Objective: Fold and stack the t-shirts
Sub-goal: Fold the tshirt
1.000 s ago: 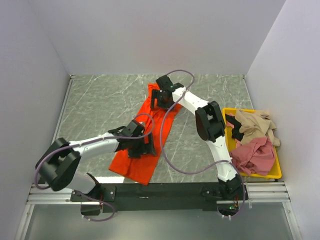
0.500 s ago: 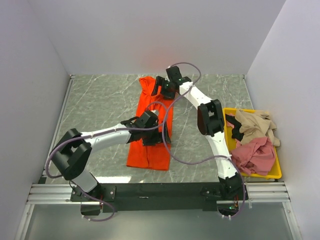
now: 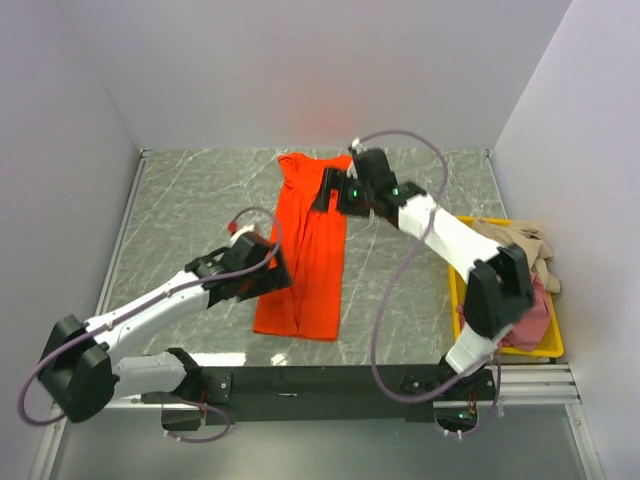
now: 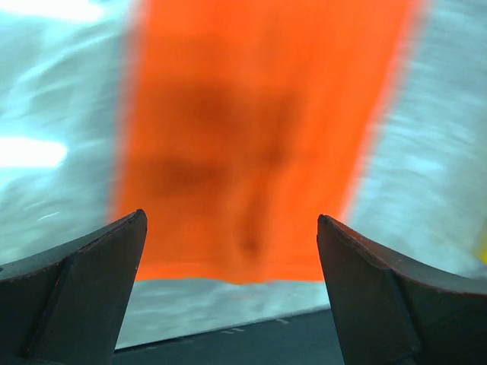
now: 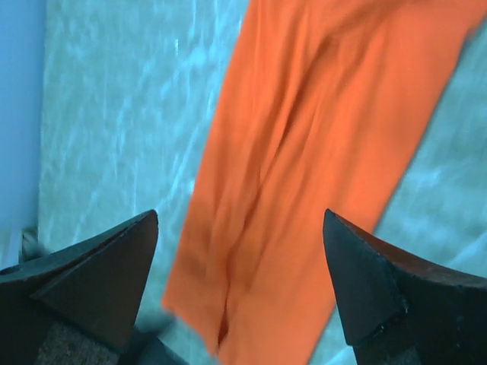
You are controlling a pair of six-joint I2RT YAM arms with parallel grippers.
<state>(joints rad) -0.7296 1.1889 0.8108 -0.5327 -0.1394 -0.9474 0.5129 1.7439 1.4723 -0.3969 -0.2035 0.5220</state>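
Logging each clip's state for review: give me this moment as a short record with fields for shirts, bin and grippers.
orange shirt: folded into a long strip, flat on the table
beige shirt: crumpled in the bin
pink shirt: crumpled in the bin
left gripper: open, empty, by the strip's left edge
right gripper: open, empty, by the strip's far right edge
stack: not started

Plain white walls [image 3: 300,70] enclose a grey-green marbled tabletop [image 3: 190,200] on three sides
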